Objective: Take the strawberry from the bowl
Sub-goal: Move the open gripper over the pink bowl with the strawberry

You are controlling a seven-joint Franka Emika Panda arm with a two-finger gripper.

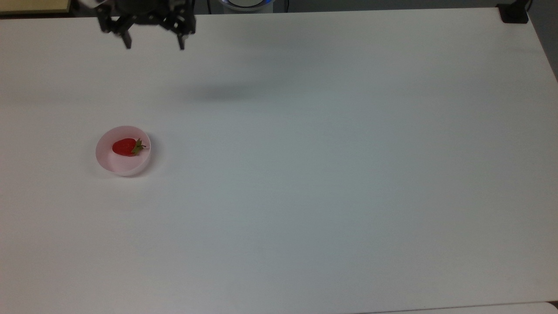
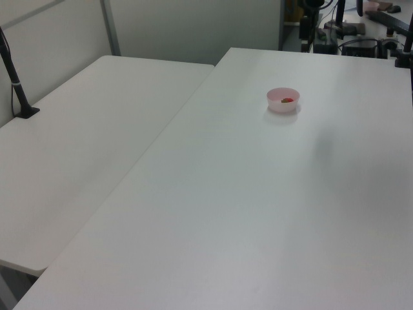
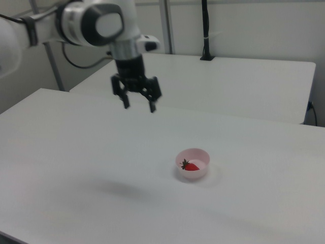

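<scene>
**End effector aloft and empty; strawberry in bowl**

While the Panda arm (image 3: 76,23) reaches out over the white counter (image 1: 331,183), its end effector (image 1: 154,45) hangs in the air with both black fingers pointing down and spread wide apart, and nothing is held between them. In the top view it sits at the upper left, close to the counter's far edge; in the right view it (image 3: 138,107) hangs well above the surface, up and to the right view's left of the bowl. A soft shadow lies on the counter in the top view, below and to the top view's right of the end effector.

The pale pink bowl (image 1: 109,162) stands upright on the counter at the top view's left, well apart from the end effector. The red strawberry (image 1: 124,146) lies on its side inside the bowl, toward the wall nearer the top view's upper edge, with its green cap pointing to the top view's right. In the right view the bowl (image 3: 199,172) stands right of centre and the strawberry (image 3: 191,166) rests in it with its cap toward the right view's left. In the left view the bowl (image 2: 283,103) stands toward the far end of the counter, and the strawberry (image 2: 286,100) shows as a small red spot inside.

A second white table (image 2: 71,161) stands alongside the counter, at the left view's left, with a black pole (image 2: 14,81) standing on it
</scene>
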